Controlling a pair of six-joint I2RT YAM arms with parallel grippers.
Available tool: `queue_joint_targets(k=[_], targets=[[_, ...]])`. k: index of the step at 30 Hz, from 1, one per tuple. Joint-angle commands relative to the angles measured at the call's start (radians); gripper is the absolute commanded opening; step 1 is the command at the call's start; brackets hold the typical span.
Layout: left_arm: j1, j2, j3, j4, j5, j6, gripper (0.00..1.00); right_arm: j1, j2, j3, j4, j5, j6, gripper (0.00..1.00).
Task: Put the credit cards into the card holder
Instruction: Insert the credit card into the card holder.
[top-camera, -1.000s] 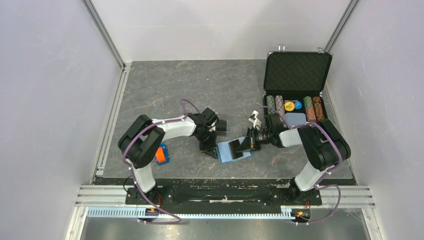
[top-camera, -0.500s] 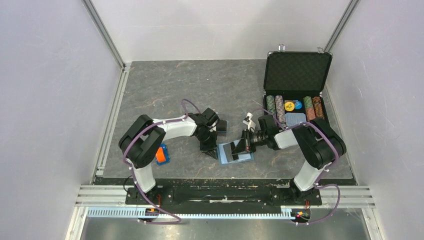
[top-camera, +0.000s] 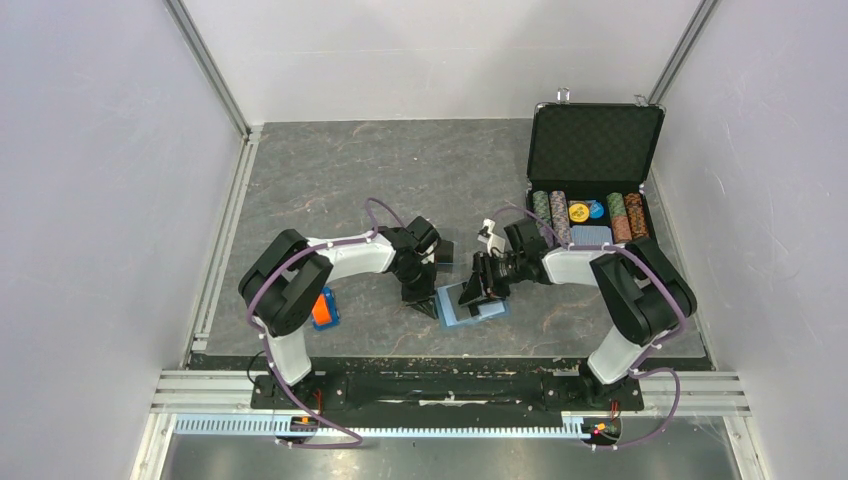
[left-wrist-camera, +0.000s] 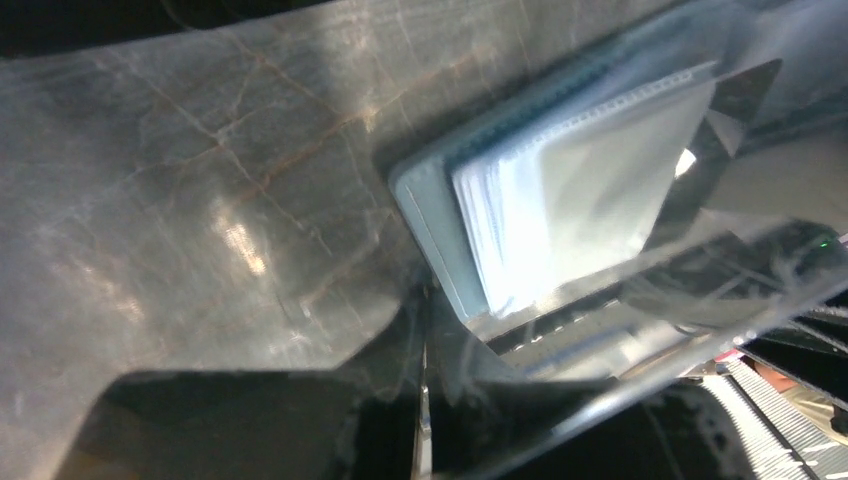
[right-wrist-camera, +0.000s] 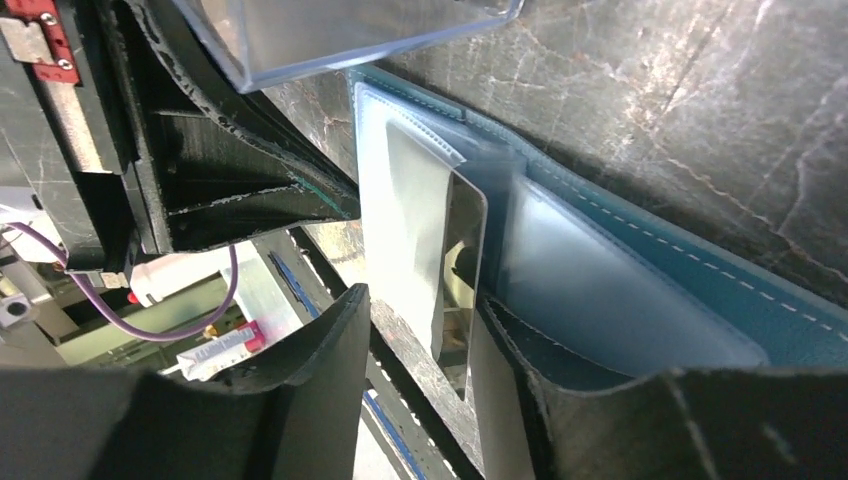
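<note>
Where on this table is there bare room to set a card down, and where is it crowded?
Bare: the wide far-left stretch of table, bordered by the left rail, the back wall and the chip case. Crowded: the near middle, where the left fingers and right fingers meet over the holder, with an orange block beside the left arm.
</note>
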Motion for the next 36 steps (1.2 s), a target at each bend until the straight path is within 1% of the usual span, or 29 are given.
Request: queue_joint_targets(k=[1, 6, 9, 14, 21, 28, 30, 33, 34, 36], targets=[[-0.008, 0.026, 0.012, 0.022, -0.046, 0.042, 0.04, 0.003, -0.028, 0.039, -0.155, 0.100, -0.090, 0.47], [-0.009, 0.029, 0.020, 0.021, -0.042, 0.044, 0.04, 0.009, -0.038, 0.071, -0.203, 0.123, -0.117, 0.58], [-0.009, 0.034, 0.040, 0.013, -0.041, 0.047, 0.04, 0.021, -0.021, 0.083, -0.202, 0.110, -0.122, 0.59], [-0.009, 0.053, 0.084, -0.001, -0.032, 0.056, 0.04, 0.050, 0.005, 0.095, -0.185, 0.088, -0.106, 0.56], [-0.015, 0.075, 0.124, -0.008, -0.013, 0.061, 0.04, 0.070, 0.031, 0.087, -0.121, 0.038, -0.054, 0.49], [-0.023, 0.071, 0.142, -0.006, -0.011, 0.063, 0.04, 0.075, 0.049, 0.099, -0.131, 0.031, -0.055, 0.31], [-0.025, 0.069, 0.149, -0.008, -0.009, 0.063, 0.04, 0.076, 0.059, 0.114, -0.162, 0.038, -0.074, 0.28], [-0.025, 0.064, 0.155, -0.008, -0.012, 0.063, 0.04, 0.077, 0.068, 0.144, -0.224, 0.065, -0.110, 0.29], [-0.025, 0.062, 0.155, -0.008, -0.013, 0.064, 0.04, 0.077, 0.067, 0.157, -0.253, 0.079, -0.126, 0.31], [-0.026, 0.052, 0.155, -0.020, -0.025, 0.067, 0.04, 0.078, 0.065, 0.194, -0.323, 0.129, -0.166, 0.38]])
